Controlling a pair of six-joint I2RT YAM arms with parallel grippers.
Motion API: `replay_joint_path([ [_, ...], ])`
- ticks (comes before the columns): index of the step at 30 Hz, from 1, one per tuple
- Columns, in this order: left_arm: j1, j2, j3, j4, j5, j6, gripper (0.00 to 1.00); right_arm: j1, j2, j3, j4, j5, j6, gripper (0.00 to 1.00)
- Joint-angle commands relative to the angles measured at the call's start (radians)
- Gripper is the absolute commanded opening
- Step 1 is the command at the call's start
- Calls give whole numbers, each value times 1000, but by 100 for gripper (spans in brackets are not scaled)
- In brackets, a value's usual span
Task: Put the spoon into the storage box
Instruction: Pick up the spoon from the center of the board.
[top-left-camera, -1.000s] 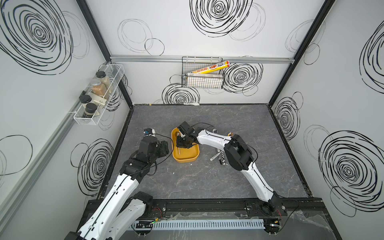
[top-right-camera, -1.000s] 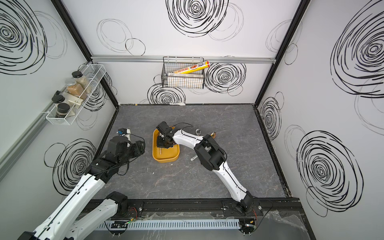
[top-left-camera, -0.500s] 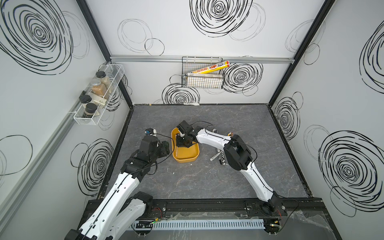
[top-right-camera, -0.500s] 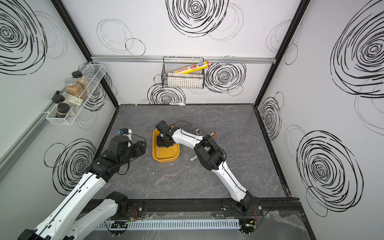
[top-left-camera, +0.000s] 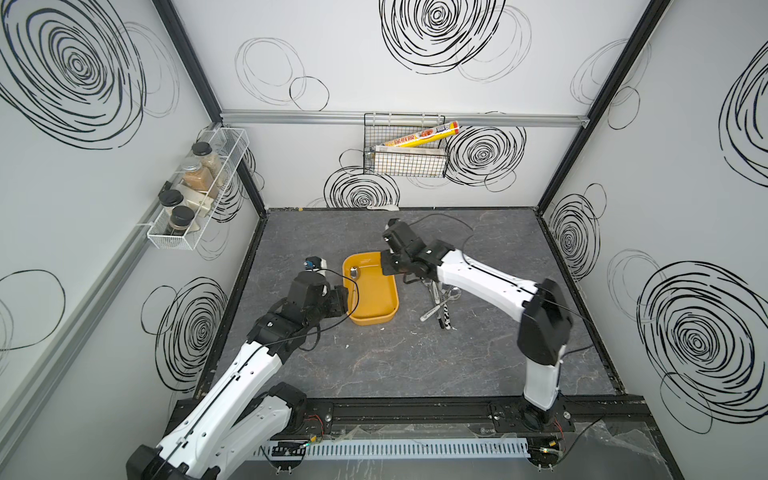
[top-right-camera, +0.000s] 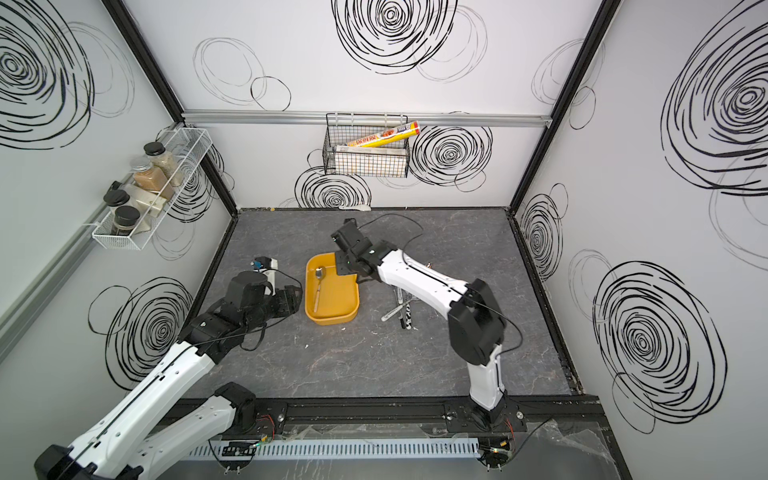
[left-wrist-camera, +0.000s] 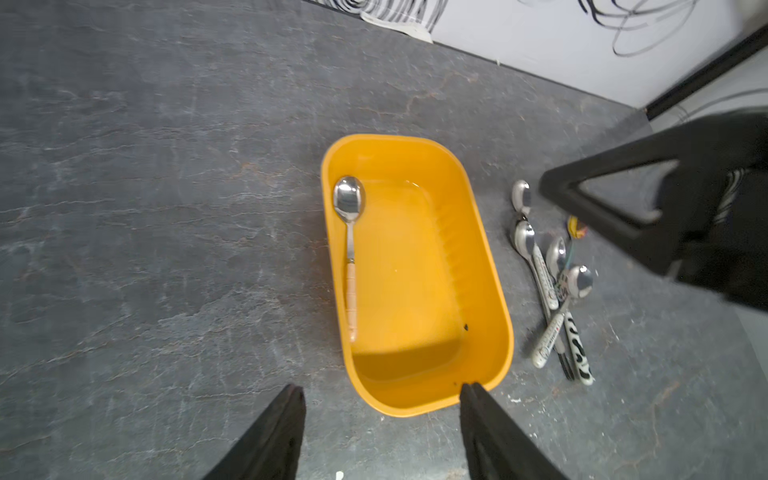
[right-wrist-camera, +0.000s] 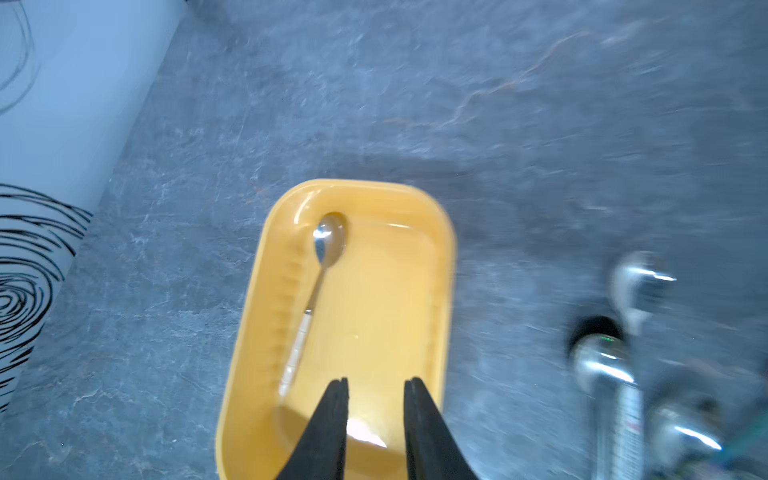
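Note:
The mustard-yellow storage box (top-left-camera: 376, 301) (top-right-camera: 337, 305) stands mid-table. A spoon (top-left-camera: 354, 286) (top-right-camera: 318, 291) with a pale handle lies inside it along its left wall, bowl toward the back, clear in both wrist views (left-wrist-camera: 351, 249) (right-wrist-camera: 318, 286). My right gripper (top-left-camera: 388, 266) (right-wrist-camera: 377, 380) hovers over the box's (right-wrist-camera: 374, 291) far right end, open by a narrow gap with nothing between the fingers. My left gripper (top-left-camera: 338, 301) (left-wrist-camera: 382, 388) stands open and empty at the near left side of the box (left-wrist-camera: 415, 270).
Several more spoons and a fork (top-left-camera: 440, 303) (left-wrist-camera: 552, 282) lie in a loose pile just right of the box, under the right arm. A black wire basket (top-left-camera: 405, 156) hangs on the back wall. A white wire rack (top-left-camera: 195, 195) with jars hangs on the left wall.
The right gripper has opened and drawn back up and to the right from inside the box, leaving the spoon lying there. The left arm has hardly moved.

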Motion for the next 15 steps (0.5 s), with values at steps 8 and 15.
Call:
replay_joint_path([
  [8,-464,626,443,3,-131,151,65,-412,-560,-872,329,139,37,20],
  [15,-495,981,653,-19,-5,244,65,-521,-574,-1000,361,119,-4,20],
])
